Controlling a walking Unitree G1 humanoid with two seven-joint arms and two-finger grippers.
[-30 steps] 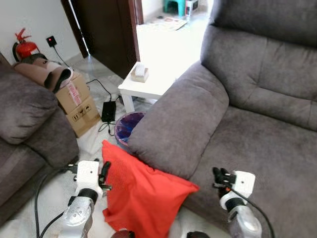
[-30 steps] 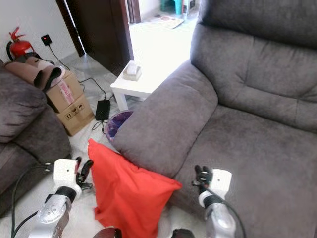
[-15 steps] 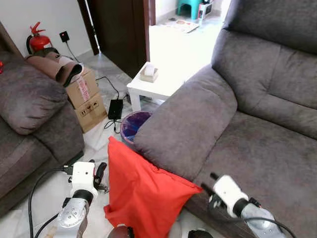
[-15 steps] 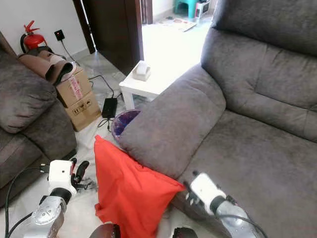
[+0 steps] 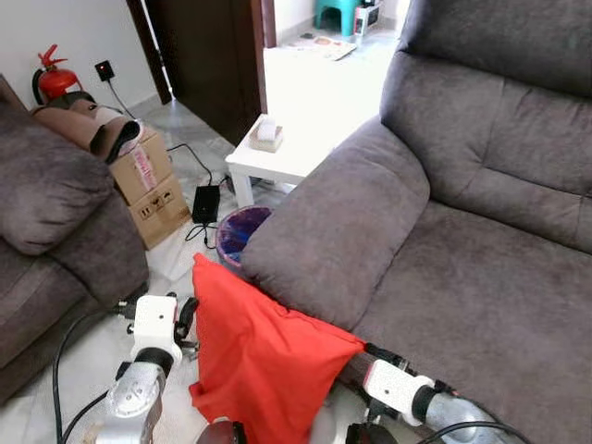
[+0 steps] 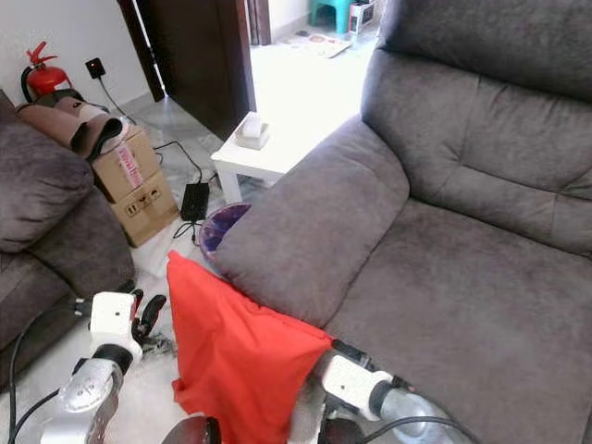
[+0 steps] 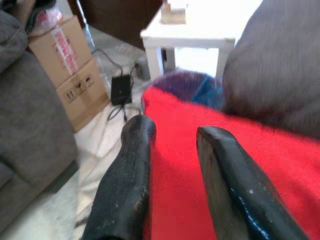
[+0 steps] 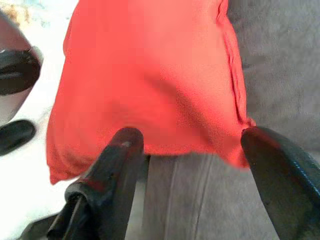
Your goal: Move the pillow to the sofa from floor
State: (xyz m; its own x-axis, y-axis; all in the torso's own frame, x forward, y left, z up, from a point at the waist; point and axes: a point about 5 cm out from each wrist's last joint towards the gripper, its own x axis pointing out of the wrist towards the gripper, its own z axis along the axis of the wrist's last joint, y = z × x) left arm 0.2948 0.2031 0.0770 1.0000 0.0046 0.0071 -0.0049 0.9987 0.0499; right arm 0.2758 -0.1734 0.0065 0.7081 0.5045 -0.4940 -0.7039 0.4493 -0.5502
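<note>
The red pillow (image 5: 262, 356) stands on edge on the floor (image 5: 176, 264), propped against the front of the grey sofa (image 5: 444, 250) just under its armrest (image 5: 338, 222), so the sofa front keeps it upright and leaves only the front face exposed. The left gripper (image 7: 172, 170) sits at the pillow's left edge, its two black fingers (image 7: 127, 180) spread a little apart with nothing between them; the red cloth lies just beyond the fingertips. The right gripper (image 8: 200, 175) is low at the pillow's right corner, where the cloth meets the sofa front, with its fingers (image 8: 107, 185) set wide apart and holding nothing, the pillow's lower edge spanning the gap ahead of them. The two grippers flank the pillow, apparently to close in from both sides before lifting it onto the seat (image 5: 481, 296). Behind the pillow stand a purple bin (image 5: 242, 233), a white side table (image 5: 277, 157) and a cardboard box (image 5: 148, 185).
</note>
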